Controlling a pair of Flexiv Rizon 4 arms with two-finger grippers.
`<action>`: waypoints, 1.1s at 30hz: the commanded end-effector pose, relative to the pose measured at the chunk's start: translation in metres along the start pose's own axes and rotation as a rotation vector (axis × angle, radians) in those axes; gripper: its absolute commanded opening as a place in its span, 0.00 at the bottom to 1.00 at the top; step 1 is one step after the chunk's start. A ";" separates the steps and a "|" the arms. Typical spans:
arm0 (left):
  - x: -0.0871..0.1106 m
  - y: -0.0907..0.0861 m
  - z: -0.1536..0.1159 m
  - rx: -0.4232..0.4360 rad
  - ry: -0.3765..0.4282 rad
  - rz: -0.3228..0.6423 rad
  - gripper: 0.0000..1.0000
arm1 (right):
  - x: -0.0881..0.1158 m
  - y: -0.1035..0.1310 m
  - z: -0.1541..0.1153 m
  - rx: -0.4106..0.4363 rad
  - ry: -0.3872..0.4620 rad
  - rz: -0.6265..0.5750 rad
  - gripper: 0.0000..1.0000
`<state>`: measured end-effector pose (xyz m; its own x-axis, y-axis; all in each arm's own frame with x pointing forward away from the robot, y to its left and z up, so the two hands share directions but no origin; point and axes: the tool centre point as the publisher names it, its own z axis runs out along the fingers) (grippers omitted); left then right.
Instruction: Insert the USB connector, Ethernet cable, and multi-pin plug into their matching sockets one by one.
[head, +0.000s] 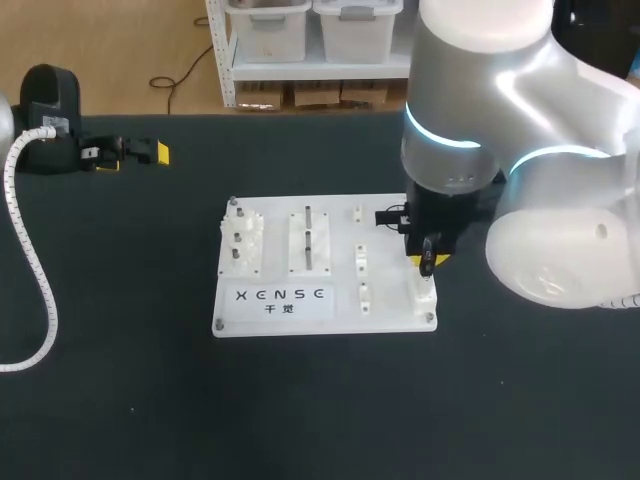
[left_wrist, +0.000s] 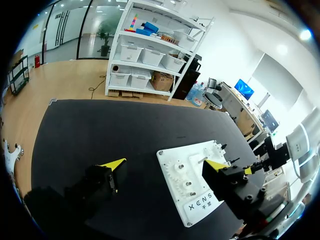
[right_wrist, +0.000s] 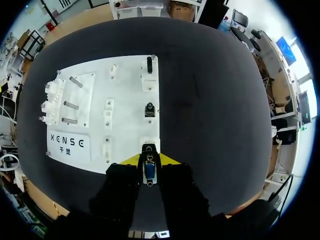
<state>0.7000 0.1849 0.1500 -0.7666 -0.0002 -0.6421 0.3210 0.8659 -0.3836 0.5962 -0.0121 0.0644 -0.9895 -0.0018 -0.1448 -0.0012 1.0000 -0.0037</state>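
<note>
Near the middle of the black table (head: 120, 330) lies a white board (head: 275, 295) carrying rows of small fixtures. The right arm (head: 520, 170) comes in over the table's right edge and hangs above the board's near right corner. The left arm (head: 48, 100) rests well apart, by the table's far left corner. The left gripper (left_wrist: 165, 164) has its jaws spread wide with nothing between them. The right gripper (right_wrist: 149, 160) is clamped on the multi-pin plug (right_wrist: 149, 172), one yellow tip on each side. The plug sits directly over the white socket (right_wrist: 148, 146) at that near right corner (whether they touch I cannot tell). Farther along the board's right edge stand two dark connectors, the middle connector (right_wrist: 149, 109) and the far connector (right_wrist: 149, 64).
</note>
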 end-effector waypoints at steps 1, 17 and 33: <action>0.000 0.000 0.000 0.000 0.000 0.000 1.00 | 0.001 -0.002 -0.001 -0.005 -0.005 -0.001 0.00; 0.000 0.000 0.000 0.000 0.000 0.000 1.00 | 0.001 -0.003 0.004 -0.001 0.010 0.002 0.00; 0.000 0.000 0.000 0.000 0.000 0.000 1.00 | 0.002 -0.002 0.009 0.004 0.020 0.005 0.00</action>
<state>0.7000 0.1849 0.1500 -0.7666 -0.0002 -0.6421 0.3211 0.8659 -0.3836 0.5944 -0.0145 0.0599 -0.9917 0.0033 -0.1283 0.0038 1.0000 -0.0040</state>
